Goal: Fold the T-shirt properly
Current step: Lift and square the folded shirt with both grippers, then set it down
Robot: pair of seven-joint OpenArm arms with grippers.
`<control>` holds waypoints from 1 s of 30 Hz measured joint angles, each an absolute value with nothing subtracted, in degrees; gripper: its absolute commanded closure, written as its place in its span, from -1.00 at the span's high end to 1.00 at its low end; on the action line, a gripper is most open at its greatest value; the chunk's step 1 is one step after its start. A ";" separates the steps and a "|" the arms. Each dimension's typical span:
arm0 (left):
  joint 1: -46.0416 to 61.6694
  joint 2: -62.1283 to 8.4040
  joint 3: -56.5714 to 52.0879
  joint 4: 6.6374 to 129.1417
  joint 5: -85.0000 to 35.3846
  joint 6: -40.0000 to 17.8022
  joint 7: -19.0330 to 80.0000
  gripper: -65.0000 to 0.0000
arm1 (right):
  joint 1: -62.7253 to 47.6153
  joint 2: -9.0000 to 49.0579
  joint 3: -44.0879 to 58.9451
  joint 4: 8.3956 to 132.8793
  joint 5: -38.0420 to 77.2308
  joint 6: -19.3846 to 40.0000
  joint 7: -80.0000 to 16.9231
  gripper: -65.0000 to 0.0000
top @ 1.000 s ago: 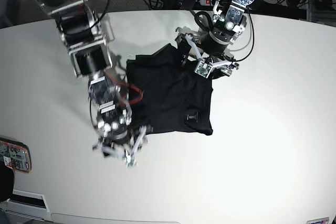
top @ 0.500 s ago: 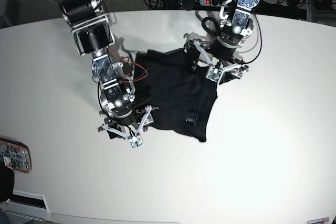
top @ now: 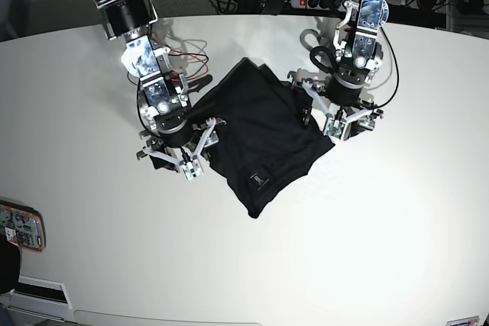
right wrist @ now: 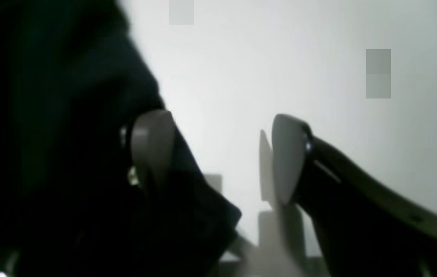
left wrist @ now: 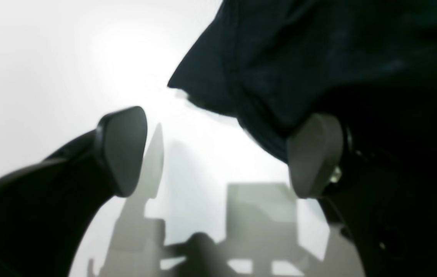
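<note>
Right gripper (top: pixel 182 159): my jaws stand wide, holding nothing; T-shirt (top: pixel 263 131) edge just at my 9 o'clock.
T-shirt: bunched mid-table (top: pixel 397 211), long axis running 11 to 5 o'clock, label (top: pixel 258 181) near the lower hem.
Left gripper (top: pixel 336 122): also spread wide and empty, cloth touching my 3 o'clock finger.
Nearer arm: both about equal.
Obstacles: none between; phone (top: pixel 19 227) well apart at 8 o'clock.

Black T-shirt (top: pixel 263 139), folded into a rumpled skewed bundle, small pale label near lower hem
</note>
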State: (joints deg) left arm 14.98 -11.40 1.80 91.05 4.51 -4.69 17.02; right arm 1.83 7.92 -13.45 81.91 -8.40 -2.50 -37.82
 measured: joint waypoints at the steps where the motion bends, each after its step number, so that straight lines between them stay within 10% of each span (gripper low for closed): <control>1: 14.72 -11.38 1.80 91.05 4.73 -4.71 17.41 0.67 | 0.99 8.01 -13.45 83.18 -8.43 -2.52 -38.39 0.20; 30: -0.25 -12.08 8.14 78.54 15.03 -3.18 18.79 0.67 | -15.49 8.47 -21.12 101.32 -8.99 -2.68 -38.65 0.20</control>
